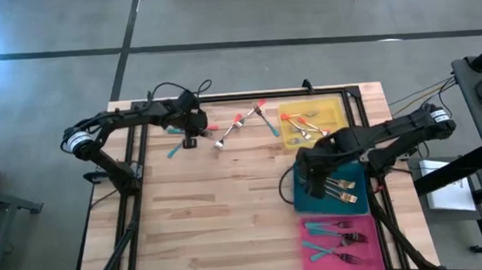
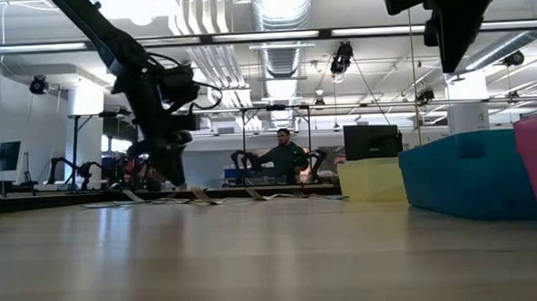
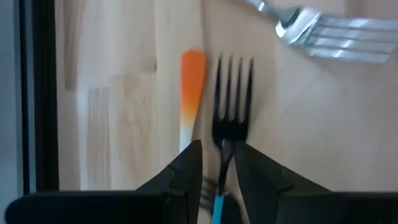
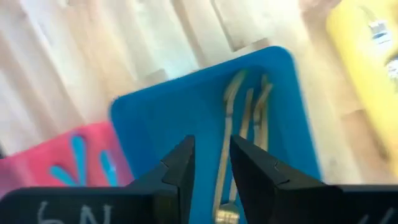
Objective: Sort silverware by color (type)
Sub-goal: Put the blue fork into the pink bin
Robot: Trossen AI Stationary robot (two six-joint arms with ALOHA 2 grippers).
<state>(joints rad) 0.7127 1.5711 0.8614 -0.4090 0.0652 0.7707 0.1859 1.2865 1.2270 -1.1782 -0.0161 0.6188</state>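
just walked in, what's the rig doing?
Sorting silverware by color into trays. The left pincer is part open over a teal-handled fork at the table's far left, beside an orange-handled piece. The right pincer hangs over the blue tray, which holds gold forks. Teal pieces lie in the pink tray; a few utensils wait loose by the yellow tray.

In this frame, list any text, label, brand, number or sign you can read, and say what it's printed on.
"N": one pale letter on the right tool's dark housing, right wrist view; the marks before it are cut off and unreadable.
Silverware, yellow tray, blue tray, pink tray: no lettering visible.
Dark monitor in the room behind, low view: nothing legible.
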